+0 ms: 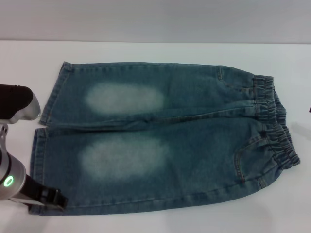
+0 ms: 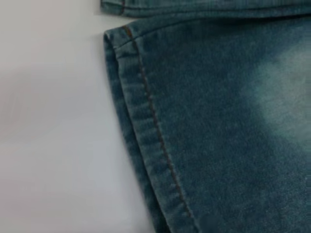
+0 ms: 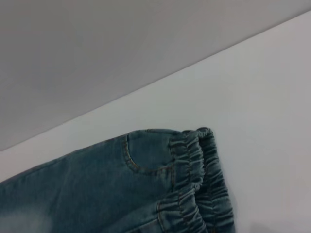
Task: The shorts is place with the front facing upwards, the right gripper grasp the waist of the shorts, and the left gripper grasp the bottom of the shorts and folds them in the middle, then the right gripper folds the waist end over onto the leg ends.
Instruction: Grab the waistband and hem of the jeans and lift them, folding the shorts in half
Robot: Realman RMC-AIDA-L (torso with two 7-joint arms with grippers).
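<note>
Nearest the head camera, the left end effector (image 1: pixel 48 199) sits at the near leg's hem corner of the shorts (image 1: pixel 165 141), which lie flat and unfolded on the white bench (image 1: pixel 146 51), so I judge every fold is left to do; I cannot tell its opening. The left wrist view shows the bottom of the shorts (image 2: pixel 146 126) lying ungripped, and the right wrist view shows the waist (image 3: pixel 194 184) lying free, the right end effector being out of sight.

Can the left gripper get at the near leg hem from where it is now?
Probably yes. The left gripper sits at the near corner of the shorts, right by the hem, which lies flat on the table with nothing on it. Whether its fingers are open is unclear.
</note>
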